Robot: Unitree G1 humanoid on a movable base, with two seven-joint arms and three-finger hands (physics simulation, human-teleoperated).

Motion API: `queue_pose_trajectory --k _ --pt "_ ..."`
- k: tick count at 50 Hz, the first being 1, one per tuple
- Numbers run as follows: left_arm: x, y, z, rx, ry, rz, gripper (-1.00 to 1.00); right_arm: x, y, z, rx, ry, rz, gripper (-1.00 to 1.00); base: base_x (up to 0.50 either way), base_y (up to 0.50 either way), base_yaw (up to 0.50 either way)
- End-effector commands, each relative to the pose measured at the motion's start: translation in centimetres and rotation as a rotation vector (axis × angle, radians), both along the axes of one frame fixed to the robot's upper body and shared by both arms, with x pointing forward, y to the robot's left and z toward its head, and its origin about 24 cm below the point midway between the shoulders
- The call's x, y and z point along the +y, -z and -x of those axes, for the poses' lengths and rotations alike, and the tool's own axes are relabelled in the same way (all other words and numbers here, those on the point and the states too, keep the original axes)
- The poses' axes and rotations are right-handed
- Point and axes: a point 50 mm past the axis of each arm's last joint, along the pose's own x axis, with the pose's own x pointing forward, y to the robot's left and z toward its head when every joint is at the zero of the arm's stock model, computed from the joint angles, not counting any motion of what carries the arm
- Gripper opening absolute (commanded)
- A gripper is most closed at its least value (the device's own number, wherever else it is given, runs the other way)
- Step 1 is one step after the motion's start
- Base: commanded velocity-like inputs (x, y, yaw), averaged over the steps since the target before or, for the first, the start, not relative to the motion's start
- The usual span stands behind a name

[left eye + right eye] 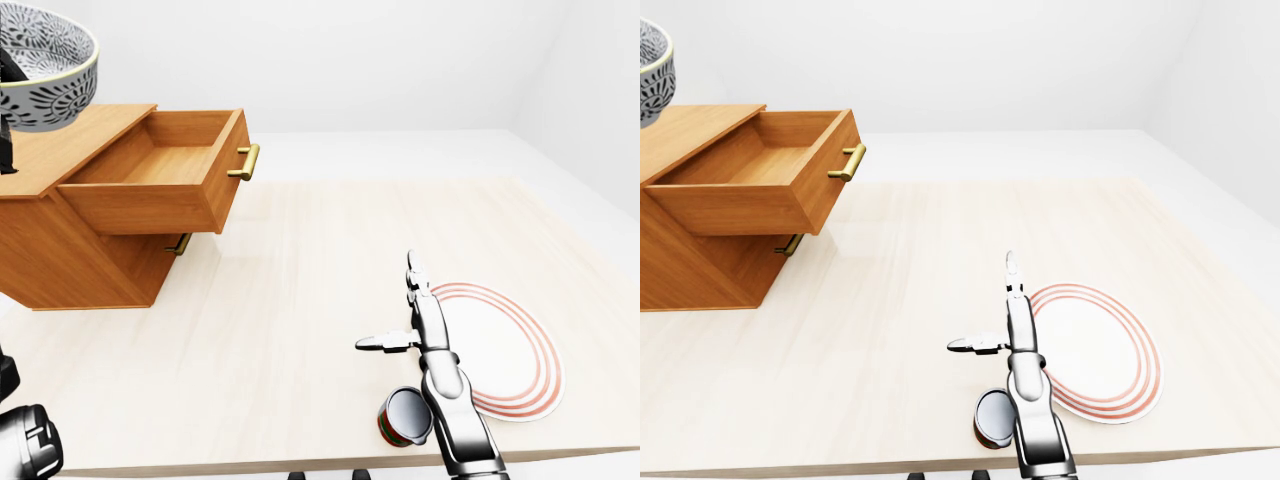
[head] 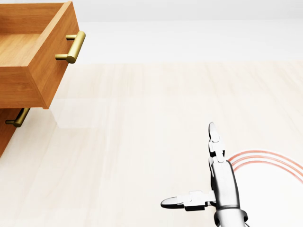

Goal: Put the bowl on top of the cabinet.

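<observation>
The bowl (image 1: 45,60), white with a dark floral pattern, hangs at the top left of the left-eye view, just above the wooden cabinet (image 1: 60,150). Dark fingers (image 1: 6,68) of my left hand show at the bowl's rim by the picture's edge, closed on it; most of that hand is cut off. The cabinet's top drawer (image 1: 150,170) stands pulled out and empty. My right hand (image 1: 390,300) hovers low over the table, far to the right of the cabinet, fingers spread and holding nothing.
A white plate with red rings (image 1: 505,350) lies right of my right hand. A small red-and-green can (image 1: 404,416) sits by the table's near edge under my right forearm. Brass handles (image 1: 246,162) stick out from the drawers.
</observation>
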Motion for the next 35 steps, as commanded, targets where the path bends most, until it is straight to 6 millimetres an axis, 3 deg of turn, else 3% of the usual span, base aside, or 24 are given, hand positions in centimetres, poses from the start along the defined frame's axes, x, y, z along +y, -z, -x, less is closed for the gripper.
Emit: queue_pose_trajectory --k 1,4,8,9,11,15,18,28,29,34,35 --pt "5.1 2.6 -1.8 -0.015 -0.159 0.031 -0.98 0.0 0.0 0.0 0.0 0.001 0.002 1.0 0.0 0.0 0.0" --pt "6.5 3.8 -2.4 0.0 -0.211 0.02 -0.98 -0.1 0.1 0.0 0.001 0.002 0.001 1.0 0.0 0.0 0.0" --pt "6.5 3.8 -2.4 0.0 -0.212 0.019 -0.98 -0.1 0.1 0.0 0.001 0.002 0.001 1.0 0.0 0.0 0.0" --pt "7.9 5.4 -2.8 0.022 -0.249 0.034 -0.98 -0.2 0.1 -0.1 0.002 0.005 0.001 1.0 0.0 0.0 0.0" --pt "8.9 6.5 -3.4 0.041 -0.279 0.033 -0.98 -0.3 0.1 -0.1 0.002 0.008 -0.002 1.0 0.0 0.0 0.0" --pt "9.0 6.6 -3.5 0.041 -0.279 0.034 -0.98 -0.3 0.1 -0.1 0.002 0.008 -0.002 1.0 0.0 0.0 0.0" --pt "9.8 8.0 -4.3 0.077 -0.334 0.026 -0.99 -0.4 0.0 -0.2 0.001 0.012 -0.003 1.0 0.0 0.0 0.0" --pt "10.0 9.1 -5.0 0.087 -0.368 0.027 -0.98 -0.4 0.1 -0.2 0.001 0.009 -0.005 1.0 0.0 0.0 0.0" --pt "9.8 10.7 -5.5 0.113 -0.4 0.027 -0.98 -0.5 0.0 -0.3 0.0 0.013 -0.004 1.0 0.0 0.0 0.0" --pt "9.7 11.3 -5.6 0.11 -0.399 0.04 -0.98 -0.5 0.1 -0.4 0.002 0.014 -0.005 1.0 0.0 0.0 0.0" --pt "8.9 12.2 -6.3 0.125 -0.398 0.034 -0.98 -0.6 0.2 -0.5 0.004 0.017 -0.003 1.0 0.0 0.0 0.0"
